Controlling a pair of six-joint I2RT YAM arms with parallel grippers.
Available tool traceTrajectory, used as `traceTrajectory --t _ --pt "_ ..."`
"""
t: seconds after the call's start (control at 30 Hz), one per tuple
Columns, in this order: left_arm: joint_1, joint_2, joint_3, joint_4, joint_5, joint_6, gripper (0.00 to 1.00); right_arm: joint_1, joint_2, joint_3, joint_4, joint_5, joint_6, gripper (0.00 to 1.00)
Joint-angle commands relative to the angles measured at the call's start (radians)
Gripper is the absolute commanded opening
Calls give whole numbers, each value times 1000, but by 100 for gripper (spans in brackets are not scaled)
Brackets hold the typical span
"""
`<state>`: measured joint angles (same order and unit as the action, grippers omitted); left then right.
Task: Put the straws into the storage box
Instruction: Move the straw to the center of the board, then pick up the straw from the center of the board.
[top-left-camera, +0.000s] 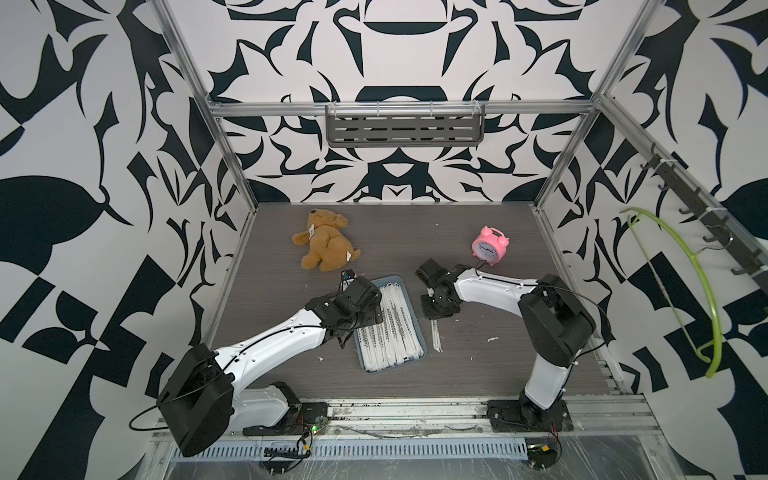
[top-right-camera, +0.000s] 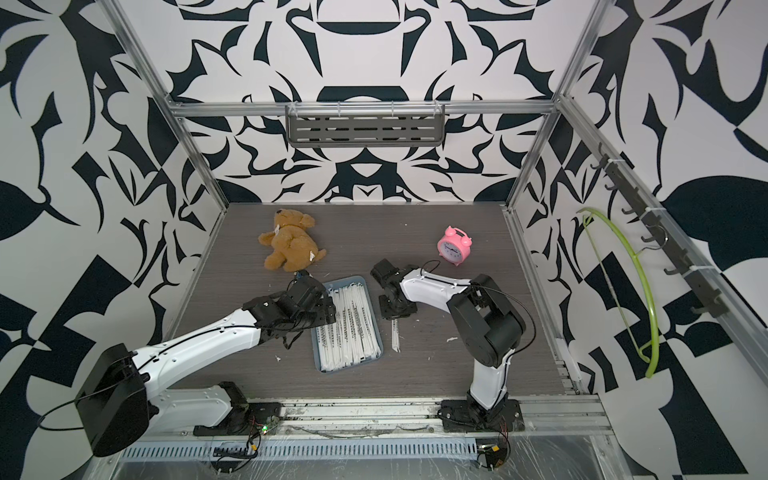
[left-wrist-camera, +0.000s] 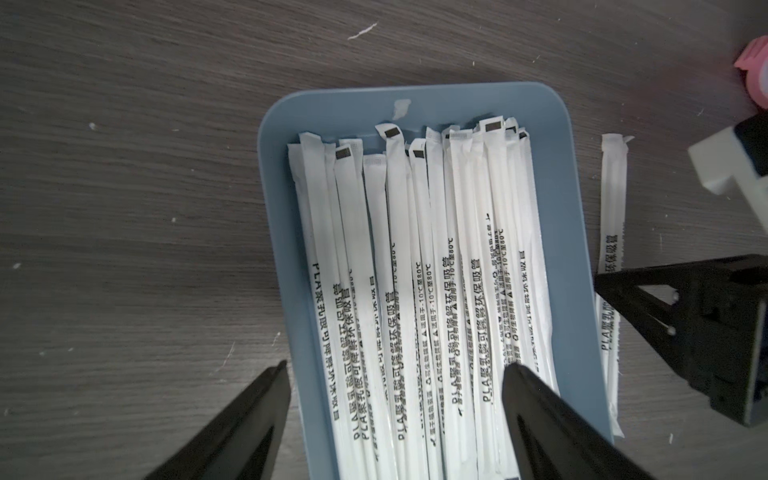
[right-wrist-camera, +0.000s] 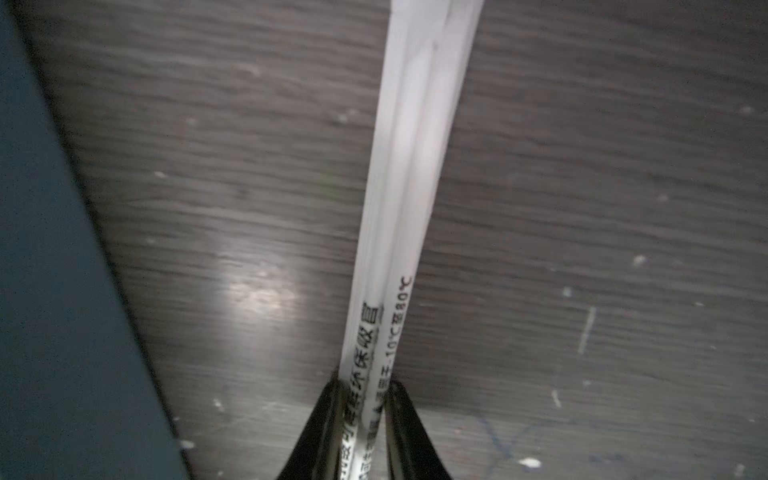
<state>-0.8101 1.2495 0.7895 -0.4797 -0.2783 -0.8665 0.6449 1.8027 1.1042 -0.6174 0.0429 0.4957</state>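
The storage box (top-left-camera: 417, 320) (top-right-camera: 376, 328) is a blue-grey tray in the middle of the table, and it holds several white paper-wrapped straws (top-left-camera: 392, 332) (left-wrist-camera: 415, 270) lying lengthwise. My left gripper (left-wrist-camera: 397, 365) hovers open over the tray's near-left part, one finger outside the rim and the other above the straws. Two more straws (top-left-camera: 435, 334) (left-wrist-camera: 611, 208) (right-wrist-camera: 415, 166) lie on the table just right of the tray (right-wrist-camera: 50, 291). My right gripper (right-wrist-camera: 365, 386) (top-left-camera: 434, 316) is shut on these two around their middle, low on the table.
A brown teddy bear (top-left-camera: 324, 245) lies behind the tray at the left. At the back right stands a pink alarm clock (top-left-camera: 489, 245). A grey slotted shelf (top-left-camera: 405, 126) hangs on the back wall and a green hanger (top-left-camera: 702, 291) on the right wall. Small paper scraps dot the table.
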Motion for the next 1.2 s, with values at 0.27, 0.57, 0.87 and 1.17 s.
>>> traceTrajectory --t 0.27,0.57,0.87,1.17 --pt "-1 -61 -28 -27 -42 25 88 -33 -105 28 -120 5 -12 34" --pt "-1 -52 -48 -1 -32 34 88 -58 -65 0 -82 -19 2 29" --pt "-1 -68 -60 -5 -39 35 88 -68 -2 -7 -41 -29 8 26" --pt "-1 -79 -67 -10 -51 36 88 -77 -74 -17 -96 -1 -24 10"
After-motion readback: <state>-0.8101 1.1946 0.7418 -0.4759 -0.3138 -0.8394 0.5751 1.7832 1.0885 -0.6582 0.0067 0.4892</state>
